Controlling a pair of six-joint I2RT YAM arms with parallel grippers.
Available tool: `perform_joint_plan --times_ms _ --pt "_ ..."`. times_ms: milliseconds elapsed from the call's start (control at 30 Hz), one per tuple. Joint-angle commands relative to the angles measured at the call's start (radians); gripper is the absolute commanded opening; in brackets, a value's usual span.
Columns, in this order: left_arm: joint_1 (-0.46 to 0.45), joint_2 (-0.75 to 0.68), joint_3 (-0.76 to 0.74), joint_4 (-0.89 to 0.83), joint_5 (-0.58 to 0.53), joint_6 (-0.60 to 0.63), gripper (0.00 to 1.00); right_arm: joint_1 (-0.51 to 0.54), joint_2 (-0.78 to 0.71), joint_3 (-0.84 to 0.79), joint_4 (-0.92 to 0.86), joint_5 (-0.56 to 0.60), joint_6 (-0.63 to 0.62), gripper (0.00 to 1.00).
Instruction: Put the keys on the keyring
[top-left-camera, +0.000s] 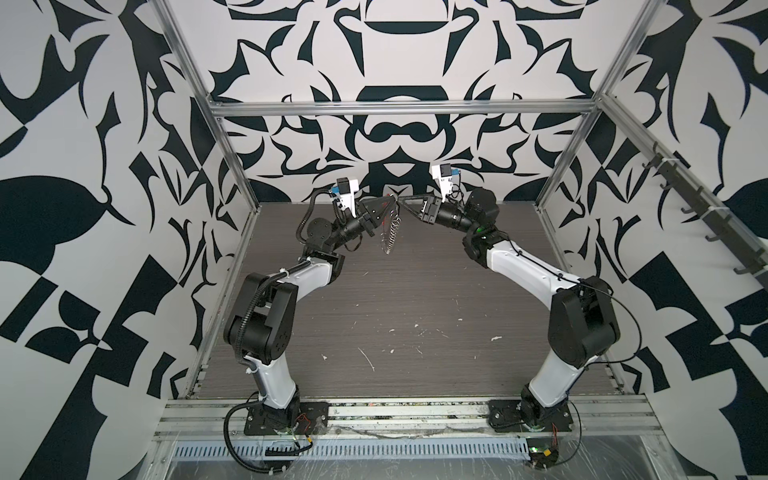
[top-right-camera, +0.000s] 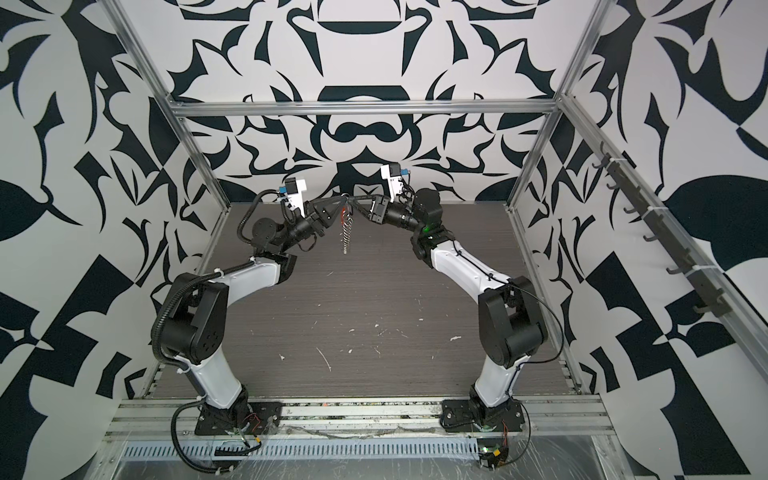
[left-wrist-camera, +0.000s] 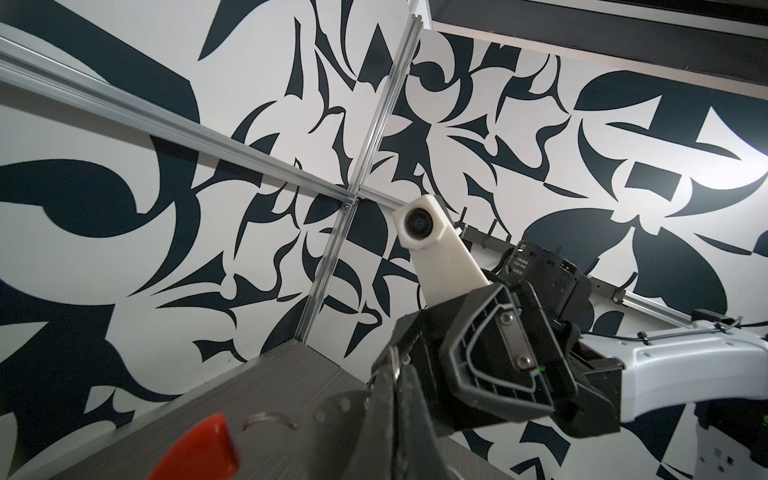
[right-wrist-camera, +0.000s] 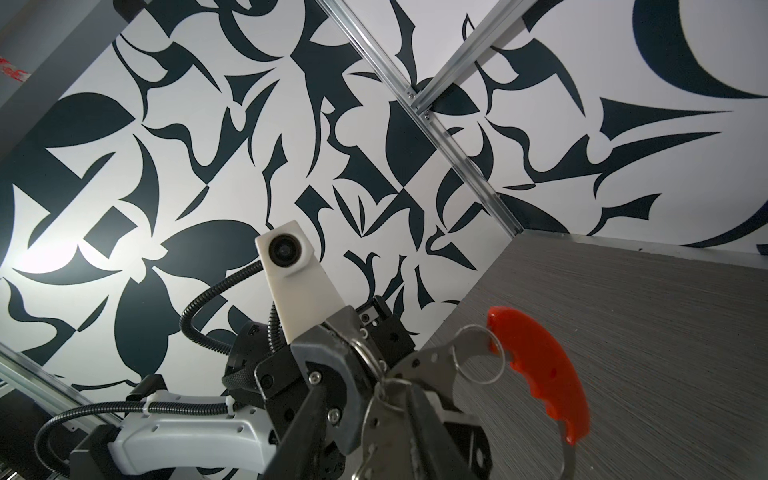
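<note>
While It Was Held Aloft, the Keyring (top-left-camera: 390, 239) Dangled Over the Desk (top-left-camera: 415, 311)

Where the tips met, in the upper middle of both top views, the left end effector (top-left-camera: 392, 202) was clamped tight on the keyring's upper part, nose to nose with the right end effector (top-left-camera: 402, 203). From that meeting point the silvery coiled loop hung down clear of the desk, its lower end showing against the far half of the grey surface. Up close in the right wrist view, the red section (right-wrist-camera: 540, 374) curved away from a flat silver piece (right-wrist-camera: 436, 361) pierced with small holes. That silver piece ran on between the right end effector's dark fingers (right-wrist-camera: 303, 436), which stood a little apart; whether they pressed on it could not be told. Blurred red also showed in the left wrist view.
</note>
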Motion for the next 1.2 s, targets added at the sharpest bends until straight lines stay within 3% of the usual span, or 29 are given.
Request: perform_joint_plan --times_ms 0,333,567,967,1167 --pt "0.005 -0.014 0.029 0.088 0.0 -0.016 0.0 0.005 -0.002 0.043 0.057 -0.016 0.0 0.33" --pt "0.009 -0.026 0.028 0.09 0.021 -0.029 0.0 -0.029 -0.018 0.039 0.059 -0.009 0.0 0.33" --pt "0.01 -0.026 0.037 0.091 0.021 -0.044 0.0 -0.022 0.019 0.055 0.163 -0.053 0.084 0.35" --pt "0.008 -0.025 0.059 0.09 0.028 -0.069 0.0 0.001 0.038 0.07 0.174 -0.071 0.083 0.34" --pt "0.008 -0.029 0.058 0.091 0.03 -0.067 0.0 0.0 0.029 0.048 0.209 -0.076 0.098 0.22"
